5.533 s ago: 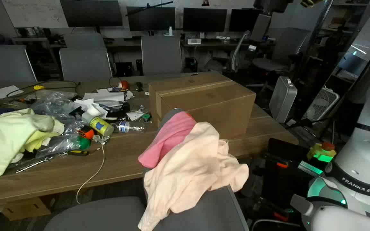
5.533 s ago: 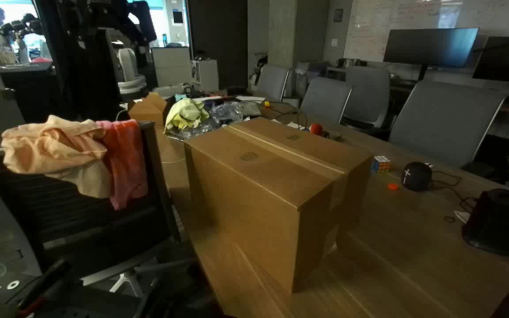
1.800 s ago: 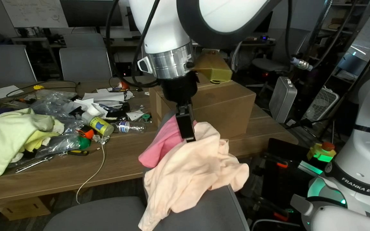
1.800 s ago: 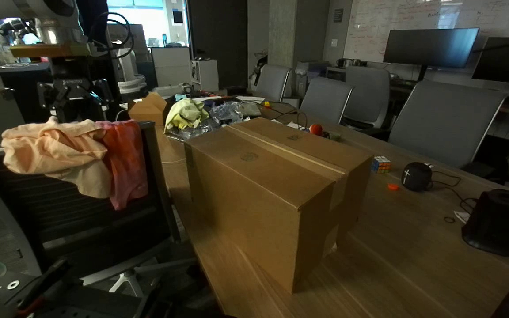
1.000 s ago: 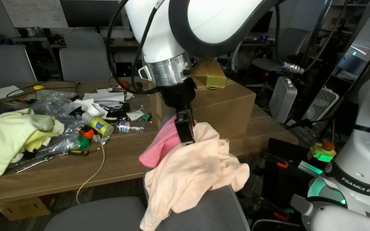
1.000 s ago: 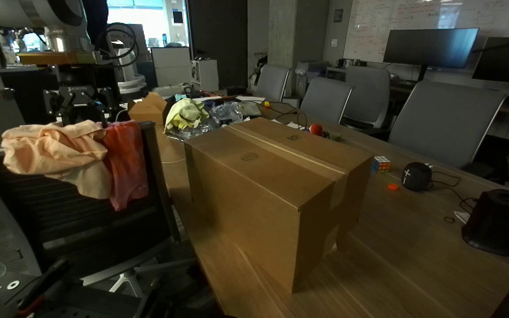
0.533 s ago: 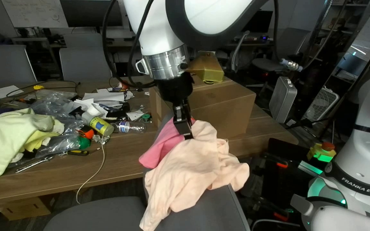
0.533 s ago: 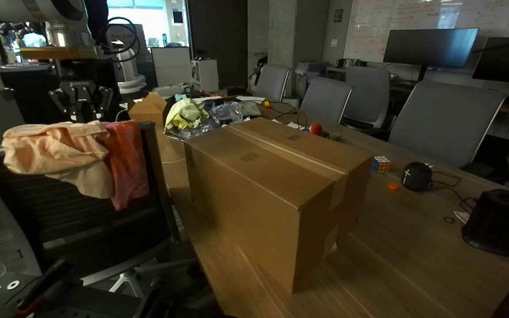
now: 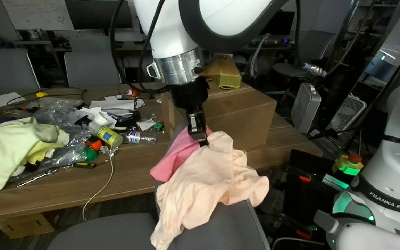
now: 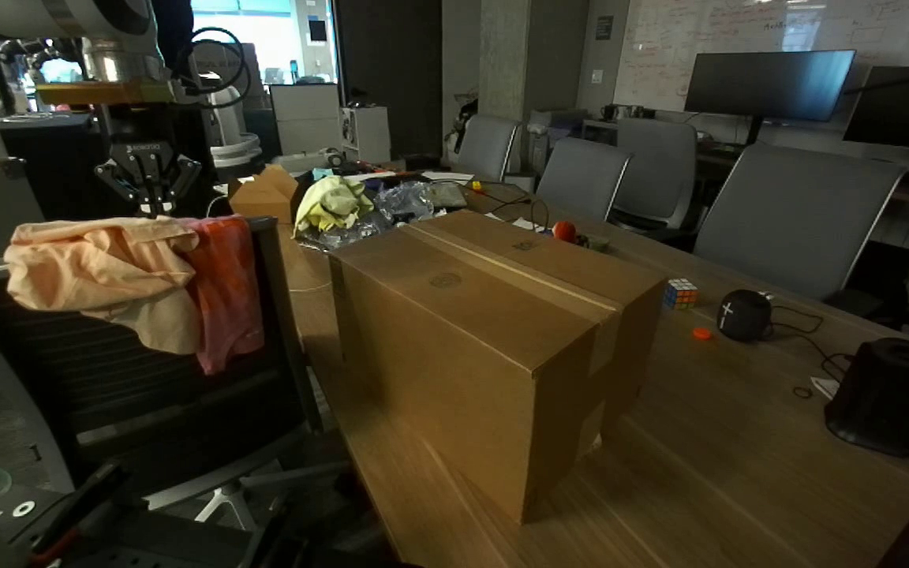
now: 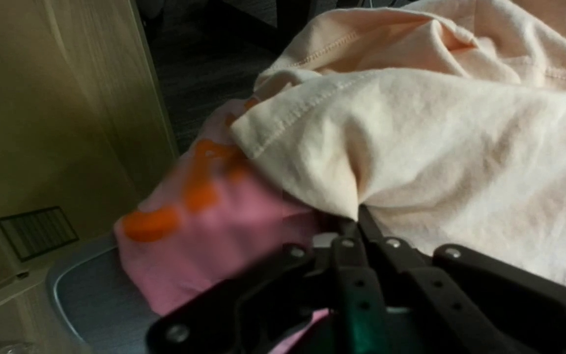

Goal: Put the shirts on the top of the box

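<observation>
One peach shirt (image 9: 208, 184) is now pinched by the gripper (image 11: 359, 219), its fingers newly drawn together on a fold. Lifting it onto the box (image 10: 478, 351) can likely begin

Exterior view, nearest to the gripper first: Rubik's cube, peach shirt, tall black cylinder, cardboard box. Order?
1. Peach shirt: pinched by the gripper.
2. Cardboard box: center of an exterior view.
3. Rubik's cube: beyond the box.
4. Tall black cylinder: toward the right edge.

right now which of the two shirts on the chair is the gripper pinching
The peach shirt: its edge bunches up in the closed gripper. The pink shirt, with orange patches, shows no such pinch.
</observation>
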`<action>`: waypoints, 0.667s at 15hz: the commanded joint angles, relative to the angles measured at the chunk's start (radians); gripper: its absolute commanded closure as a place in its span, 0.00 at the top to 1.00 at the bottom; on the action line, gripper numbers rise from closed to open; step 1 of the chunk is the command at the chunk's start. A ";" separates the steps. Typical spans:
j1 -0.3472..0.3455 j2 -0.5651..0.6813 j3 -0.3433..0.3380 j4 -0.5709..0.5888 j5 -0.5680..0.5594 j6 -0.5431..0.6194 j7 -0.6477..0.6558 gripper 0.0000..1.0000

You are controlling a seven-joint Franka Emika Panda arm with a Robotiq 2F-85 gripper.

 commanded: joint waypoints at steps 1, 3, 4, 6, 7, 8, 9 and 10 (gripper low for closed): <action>0.004 -0.031 -0.004 0.002 -0.030 -0.003 0.040 0.01; 0.004 -0.068 -0.004 0.001 -0.049 -0.013 0.065 0.01; 0.003 -0.082 -0.005 0.004 -0.066 -0.014 0.080 0.01; -0.001 -0.128 -0.007 0.011 -0.098 -0.027 0.116 0.01; -0.004 -0.153 -0.008 0.018 -0.110 -0.038 0.132 0.01; -0.011 -0.173 -0.011 0.024 -0.127 -0.042 0.150 0.01; -0.015 -0.193 -0.011 0.034 -0.137 -0.055 0.166 0.01; -0.021 -0.213 -0.013 0.043 -0.147 -0.068 0.180 0.01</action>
